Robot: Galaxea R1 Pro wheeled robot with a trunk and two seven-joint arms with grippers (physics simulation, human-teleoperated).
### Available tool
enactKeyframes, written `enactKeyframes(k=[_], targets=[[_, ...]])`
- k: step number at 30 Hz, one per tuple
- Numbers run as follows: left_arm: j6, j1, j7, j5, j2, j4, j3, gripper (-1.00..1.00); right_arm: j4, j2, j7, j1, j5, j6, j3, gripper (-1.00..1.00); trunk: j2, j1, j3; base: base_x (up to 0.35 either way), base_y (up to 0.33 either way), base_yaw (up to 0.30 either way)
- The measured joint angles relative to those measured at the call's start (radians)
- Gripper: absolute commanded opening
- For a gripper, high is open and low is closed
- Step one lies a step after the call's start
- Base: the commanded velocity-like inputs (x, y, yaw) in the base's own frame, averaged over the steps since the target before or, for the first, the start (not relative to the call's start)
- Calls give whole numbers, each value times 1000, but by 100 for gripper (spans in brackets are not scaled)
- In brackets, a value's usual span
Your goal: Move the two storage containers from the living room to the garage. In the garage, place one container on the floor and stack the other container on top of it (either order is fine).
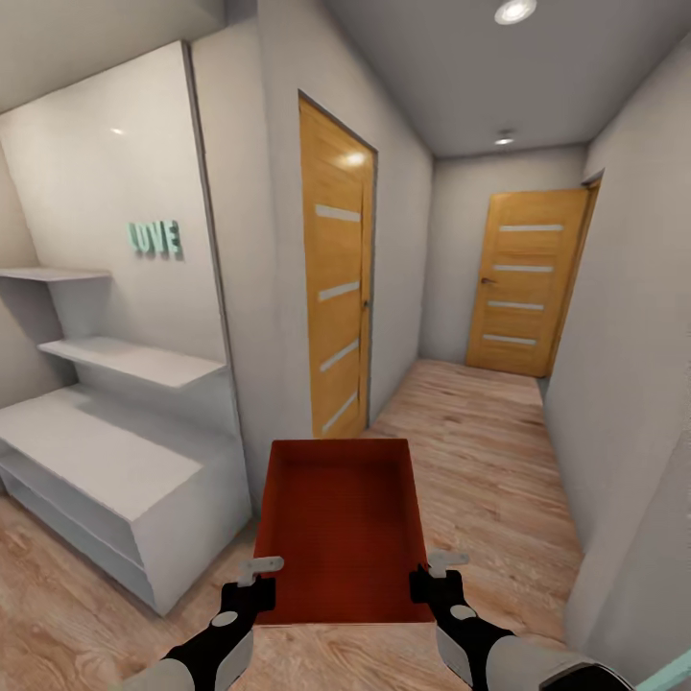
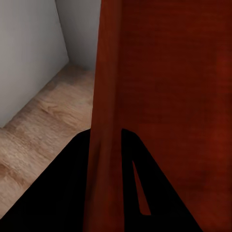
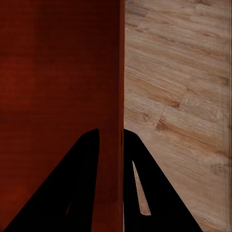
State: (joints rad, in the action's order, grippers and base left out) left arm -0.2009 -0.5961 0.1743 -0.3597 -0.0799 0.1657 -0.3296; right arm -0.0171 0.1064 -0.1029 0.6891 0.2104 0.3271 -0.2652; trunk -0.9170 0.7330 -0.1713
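The left gripper (image 1: 257,585) is clamped on the left wall of the orange-red storage container (image 1: 344,533), near the corner closest to the robot. In the left wrist view its two dark fingers (image 2: 63,193) stand on either side of that thin wall, one inside the bin and one outside, pressed to it. The right gripper (image 1: 434,576) is closed the same way on the right wall near its close corner; the right wrist view shows the fingers (image 3: 159,193) straddling the wall edge, with the bin's red inside on one side and floor planks on the other.

The container hangs between the two grippers, above the light wood floor (image 1: 480,451), open side up and empty, with its long walls running away from the robot. Its far end points toward a wooden door in a pale wall (image 1: 274,288).

To the left of the container stands a white shelf unit (image 1: 115,461) with a low cabinet top and two floating shelves above it; mint-green letters reading LOVE (image 1: 155,237) sit on the white panel behind. Just beyond the container's far end, in the left wall of a hallway, is a closed wooden door (image 1: 336,288) with pale horizontal strips. A second matching door (image 1: 526,283) stands open at the hallway's far end. Round lights (image 1: 514,11) are set in the ceiling.
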Motion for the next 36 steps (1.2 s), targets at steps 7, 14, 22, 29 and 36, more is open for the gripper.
enactKeyframes(k=[7, 14, 22, 29, 36], targets=[[0, 0, 0, 0, 0, 0, 0, -100, 0, 0, 0, 0, 0, 0, 0, -100, 0, 0, 0, 321, 118, -281], [0, 0, 0, 0, 0, 0, 0, -100, 0, 0, 0, 0, 1, 0, -1, -100, 0, 0, 0, 321, 117, -281], [0, 0, 0, 0, 0, 0, 0, -100, 0, 0, 1, 0, 3, 0, -2, -100, 0, 0, 0, 321, 116, -281], [0, 0, 0, 0, 0, 0, 0, -100, 0, 0, 0, 0, 0, 0, 0, -100, 0, 0, 0, 321, 116, -280], [0, 0, 0, 0, 0, 0, 0, -100, 0, 0, 0, 0, 2, 0, -1, -100, 0, 0, 0, 321, 116, -280]])
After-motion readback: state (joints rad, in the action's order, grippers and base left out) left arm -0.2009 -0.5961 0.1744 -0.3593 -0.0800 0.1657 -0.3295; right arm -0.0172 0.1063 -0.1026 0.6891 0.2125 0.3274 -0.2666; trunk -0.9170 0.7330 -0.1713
